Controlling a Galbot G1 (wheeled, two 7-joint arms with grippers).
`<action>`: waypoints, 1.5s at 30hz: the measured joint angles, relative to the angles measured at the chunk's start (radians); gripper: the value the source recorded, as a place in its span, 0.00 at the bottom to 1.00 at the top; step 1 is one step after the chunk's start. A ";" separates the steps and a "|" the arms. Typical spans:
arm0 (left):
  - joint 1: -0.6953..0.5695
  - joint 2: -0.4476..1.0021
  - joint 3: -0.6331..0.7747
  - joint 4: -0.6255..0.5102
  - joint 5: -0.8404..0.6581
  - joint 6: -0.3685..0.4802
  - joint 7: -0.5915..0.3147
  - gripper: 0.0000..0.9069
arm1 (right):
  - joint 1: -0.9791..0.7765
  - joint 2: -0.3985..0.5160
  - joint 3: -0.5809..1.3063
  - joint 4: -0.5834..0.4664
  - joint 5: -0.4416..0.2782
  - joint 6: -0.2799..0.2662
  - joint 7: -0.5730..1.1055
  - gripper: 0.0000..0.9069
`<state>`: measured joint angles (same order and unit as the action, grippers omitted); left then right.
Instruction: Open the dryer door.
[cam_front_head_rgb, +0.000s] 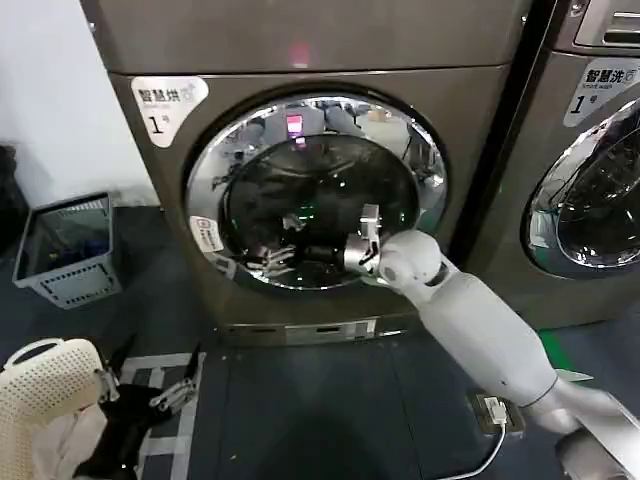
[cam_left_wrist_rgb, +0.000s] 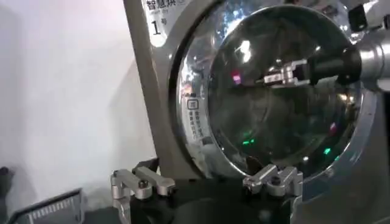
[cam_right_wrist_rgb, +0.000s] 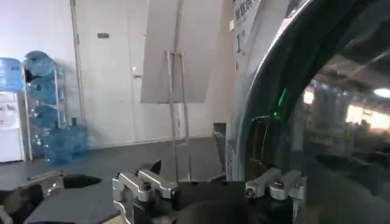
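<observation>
The dryer (cam_front_head_rgb: 470, 110) is a dark grey-brown machine with a white "1" sticker (cam_front_head_rgb: 165, 103). The dryer door (cam_front_head_rgb: 315, 190), chrome-ringed with dark glass, looks shut against its front. My right gripper (cam_front_head_rgb: 362, 235) is pressed up close to the lower left of the glass, open, with nothing between its fingers. In the right wrist view one finger (cam_right_wrist_rgb: 274, 182) sits beside the door's rim (cam_right_wrist_rgb: 256, 115) and the other (cam_right_wrist_rgb: 140, 185) stands off it. The left wrist view shows the door (cam_left_wrist_rgb: 274, 103) and the right gripper (cam_left_wrist_rgb: 277, 76) from the side. My left gripper (cam_front_head_rgb: 145, 385) is held up well above the floor, open (cam_left_wrist_rgb: 207, 182).
A grey-blue laundry basket (cam_front_head_rgb: 70, 250) stands on the floor left of the dryer. A white basket (cam_front_head_rgb: 40, 400) is at the bottom left. The neighbouring machine (cam_front_head_rgb: 590, 150) stands close on the right. A socket and cable (cam_front_head_rgb: 495, 415) lie on the floor by my right arm.
</observation>
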<state>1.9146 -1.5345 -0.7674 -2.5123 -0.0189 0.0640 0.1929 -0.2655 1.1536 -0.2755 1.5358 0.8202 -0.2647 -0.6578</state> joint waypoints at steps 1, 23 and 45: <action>0.001 -0.001 0.000 -0.002 0.000 0.000 0.000 1.00 | 0.003 0.004 -0.003 -0.006 -0.002 0.001 0.000 1.00; 0.009 -0.006 0.002 -0.027 -0.003 0.002 0.000 1.00 | 0.041 0.085 -0.061 -0.124 -0.027 0.048 0.016 1.00; 0.012 -0.008 0.002 -0.057 -0.014 0.008 -0.001 1.00 | 0.067 0.153 -0.087 -0.209 -0.044 0.062 0.013 1.00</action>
<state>1.9266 -1.5425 -0.7655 -2.5693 -0.0326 0.0724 0.1923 -0.1981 1.3069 -0.3623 1.3271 0.7757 -0.2024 -0.6446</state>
